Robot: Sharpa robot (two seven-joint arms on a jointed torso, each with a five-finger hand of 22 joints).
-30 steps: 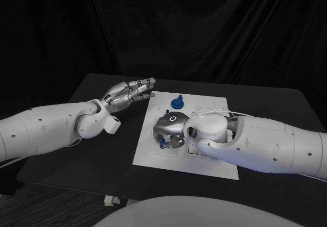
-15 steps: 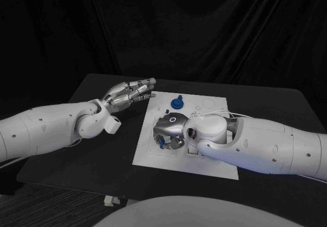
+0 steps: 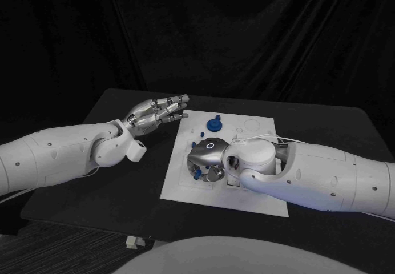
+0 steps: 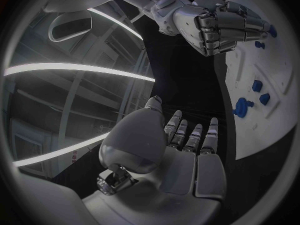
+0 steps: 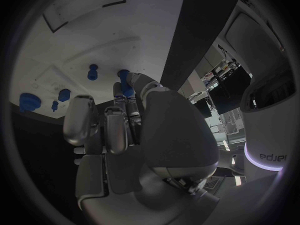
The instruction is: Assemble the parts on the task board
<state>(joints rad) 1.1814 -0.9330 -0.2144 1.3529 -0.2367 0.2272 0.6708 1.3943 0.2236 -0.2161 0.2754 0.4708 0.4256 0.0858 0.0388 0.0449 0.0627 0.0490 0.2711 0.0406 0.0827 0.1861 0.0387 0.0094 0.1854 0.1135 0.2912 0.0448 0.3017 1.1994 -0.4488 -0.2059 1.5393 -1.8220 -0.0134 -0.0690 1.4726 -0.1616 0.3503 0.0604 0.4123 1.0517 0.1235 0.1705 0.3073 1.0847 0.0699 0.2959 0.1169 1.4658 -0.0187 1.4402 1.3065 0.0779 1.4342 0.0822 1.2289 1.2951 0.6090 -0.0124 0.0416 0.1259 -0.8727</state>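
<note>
The white task board (image 3: 188,193) lies mid-table. My right hand (image 3: 208,158) hangs over its middle with the fingers curled, pinching a small blue part (image 3: 196,174) just above the plate. In the right wrist view that blue part (image 5: 125,80) sits between thumb and fingertips over the task board (image 5: 94,30). A blue knobbed part (image 3: 214,123) stands at the board's far side, with smaller blue parts (image 4: 256,85) near it. My left hand (image 3: 156,114) hovers off the board's far left corner, fingers stretched out and apart, holding nothing. In the left wrist view, my left hand (image 4: 187,145) faces the right hand (image 4: 219,25).
The black table (image 3: 107,188) runs wide to the left and near side of the board. My right forearm (image 3: 321,177) lies across the board's right half and hides it. Several blue parts (image 5: 64,94) sit on the plate beyond the right hand's fingertips.
The right hand has crept slightly toward the near side with the blue part in it. The left hand has stayed where it was.
</note>
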